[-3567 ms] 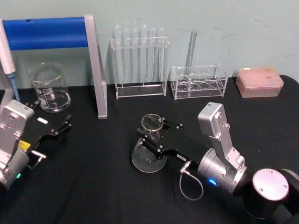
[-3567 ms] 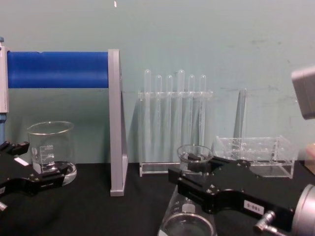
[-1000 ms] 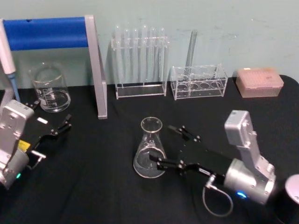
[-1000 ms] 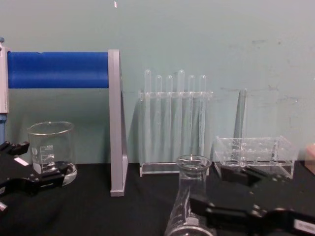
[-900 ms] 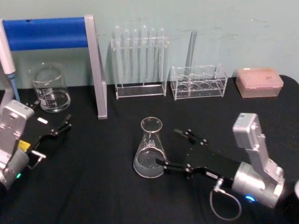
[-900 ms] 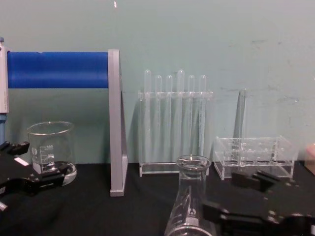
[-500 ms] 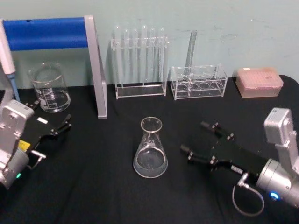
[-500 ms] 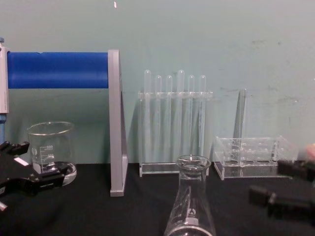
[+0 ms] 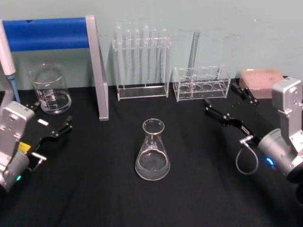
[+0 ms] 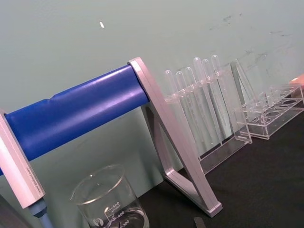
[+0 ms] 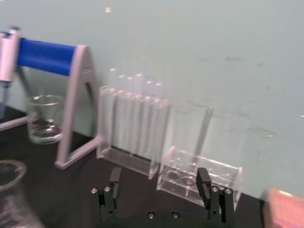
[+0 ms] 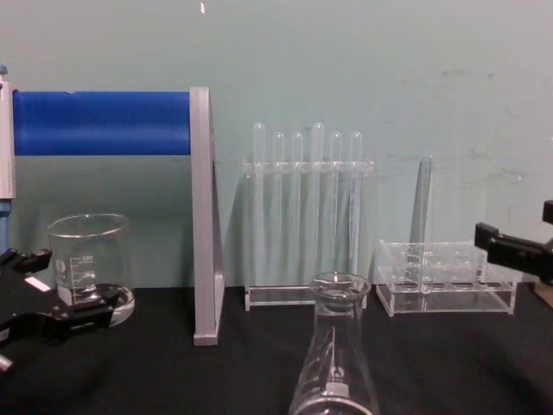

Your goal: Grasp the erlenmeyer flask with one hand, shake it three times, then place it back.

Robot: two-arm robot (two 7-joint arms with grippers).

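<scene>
**Operator:** So where do things stand?

**Observer:** Start with the black table [image 9: 94,198]: your erlenmeyer flask [image 9: 152,150] stands upright near its middle, alone, nothing touching it. Behind it, along the wall, sit the blue-barred stand [image 9: 57,35], the tall test tube rack [image 9: 142,61], the low clear rack [image 9: 201,82] and the beaker [image 9: 49,90]. Your right gripper [image 9: 228,103] hovers well apart from the flask, off to the right near the low rack; its fingers [image 11: 115,175] are spread wide with nothing between them. Your left gripper [image 9: 52,122] is parked at the left edge near the beaker, also parted and empty.

**Operator:** Which step is that?

**Observer:** I'd judge the flask is set down, so you have already grasped it and let it go; I can't tell how many of the 3 shakes are done.

**Operator:** And next?

**Observer:** If shakes remain, bring the right gripper level with the neck, 1 finger on each side, and close gently: glass is slippery, and the narrow neck tips easily.
</scene>
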